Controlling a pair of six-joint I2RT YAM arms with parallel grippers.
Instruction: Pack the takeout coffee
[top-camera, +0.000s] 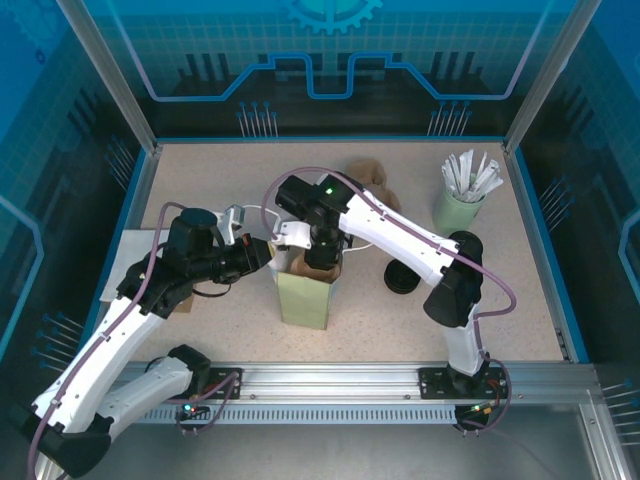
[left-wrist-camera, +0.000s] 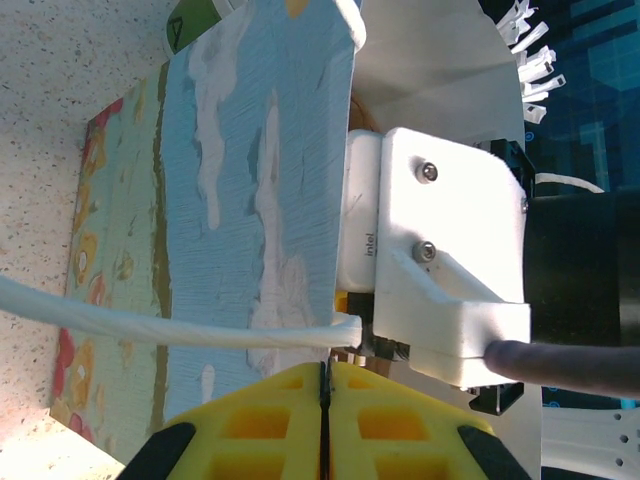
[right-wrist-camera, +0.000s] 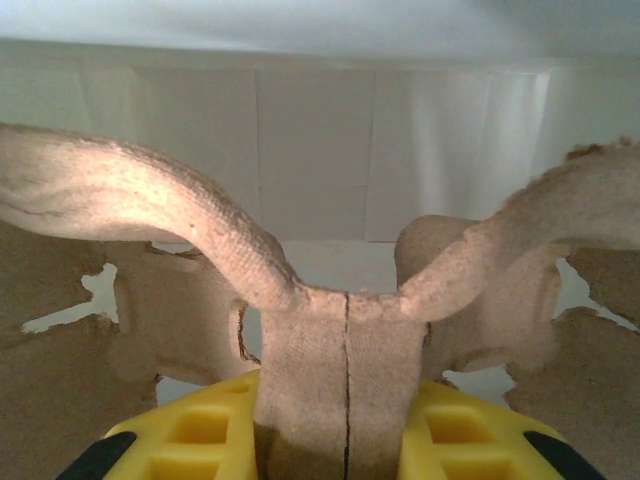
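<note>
**Top external.** A pale green paper bag (top-camera: 305, 298) stands upright in the middle of the table (top-camera: 200, 180). We see the left end effector (top-camera: 265, 253) at the bag's upper left rim. The right end effector (top-camera: 318, 258) is over the bag's mouth, with a brown pulp cup carrier (top-camera: 325, 272) under it, partly inside the bag. A round black piece (top-camera: 402, 277) lies just right of the bag. A pale-green cup of white packets (top-camera: 458, 208) stands at far right. A brown crumpled item (top-camera: 368, 172) sits behind the right arm.

**Left wrist.** The yellow pads (left-wrist-camera: 270, 410) are pressed together with only a thin seam between them, closed on the bag's rim beside its white handle (left-wrist-camera: 150, 330). Past the bag, at the top edge, there is a green sliver (left-wrist-camera: 195, 20). We cannot tell whether this is the takeout coffee, so we cannot say where it is.

**Right wrist.** The jaws are closed on the carrier's central stem, and the carrier's arms curve out to both sides. The bag's white inner wall stands behind.
</note>
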